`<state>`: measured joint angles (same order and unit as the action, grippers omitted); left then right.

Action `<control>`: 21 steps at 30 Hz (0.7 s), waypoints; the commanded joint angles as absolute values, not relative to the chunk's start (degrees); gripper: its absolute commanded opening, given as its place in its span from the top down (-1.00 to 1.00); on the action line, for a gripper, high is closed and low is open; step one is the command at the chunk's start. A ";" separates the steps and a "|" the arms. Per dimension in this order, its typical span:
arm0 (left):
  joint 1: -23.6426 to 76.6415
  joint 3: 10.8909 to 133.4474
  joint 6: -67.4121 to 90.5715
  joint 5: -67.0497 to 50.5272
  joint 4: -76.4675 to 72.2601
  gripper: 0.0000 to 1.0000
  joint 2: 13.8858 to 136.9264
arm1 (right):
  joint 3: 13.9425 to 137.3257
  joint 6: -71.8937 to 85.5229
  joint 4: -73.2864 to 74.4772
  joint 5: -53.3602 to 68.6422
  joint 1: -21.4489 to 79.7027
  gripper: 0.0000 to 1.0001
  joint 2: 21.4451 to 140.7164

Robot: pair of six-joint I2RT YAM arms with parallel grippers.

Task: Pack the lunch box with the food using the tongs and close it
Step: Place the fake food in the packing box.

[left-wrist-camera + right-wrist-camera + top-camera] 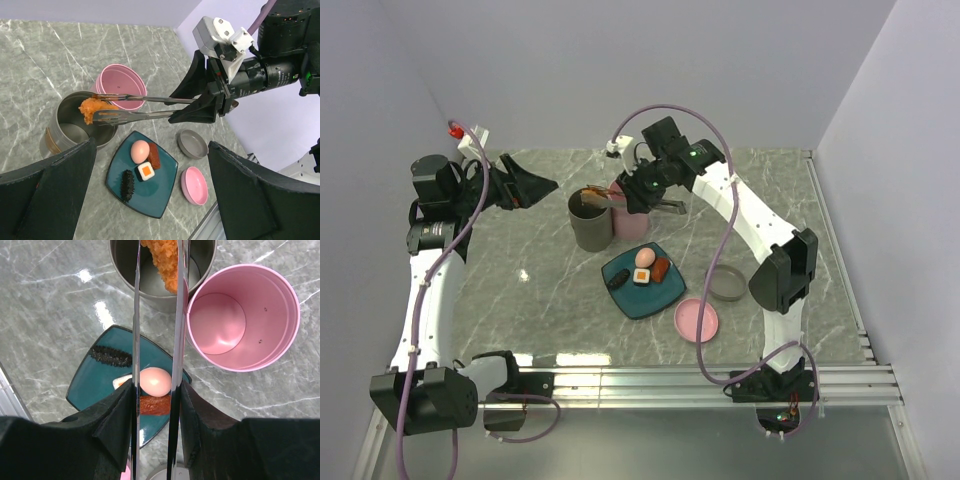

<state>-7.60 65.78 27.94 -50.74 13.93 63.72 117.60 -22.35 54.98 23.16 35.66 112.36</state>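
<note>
Silver tongs reach level across the scene, their arms pinched midway between the fingers of the right gripper. The 2 tips clamp an orange fried nugget at the open mouth of a grey metal tin. It is not clear whether the nugget sits above the rim or just inside.

A pink tin stands open just beside the grey one. Near them on the marbled bench lies a teal square plate. It holds 4 toy bites:
- a pale pink egg
- a red-brown sausage
- a white-and-orange block
- a dark brown piece

A grey lid and a pink lid rest on the bench beside the plate. The left gripper hangs raised over the bench's left side, jaws spread wide.
</note>
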 commanded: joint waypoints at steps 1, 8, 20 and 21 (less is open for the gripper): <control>-8.00 65.21 28.21 -51.94 11.51 -0.99 63.46 | 119.44 -22.15 53.17 23.64 36.30 0.40 111.88; -7.91 65.30 28.56 -52.21 11.34 -0.99 63.54 | 122.43 -22.06 54.49 24.70 36.30 0.10 110.75; -7.91 65.65 29.53 -53.09 10.46 -0.99 63.81 | 121.37 -23.55 56.77 25.57 36.21 -0.11 107.23; -7.91 65.92 29.01 -53.09 11.33 -0.99 63.81 | 121.20 -24.60 58.43 25.92 36.21 -0.11 106.79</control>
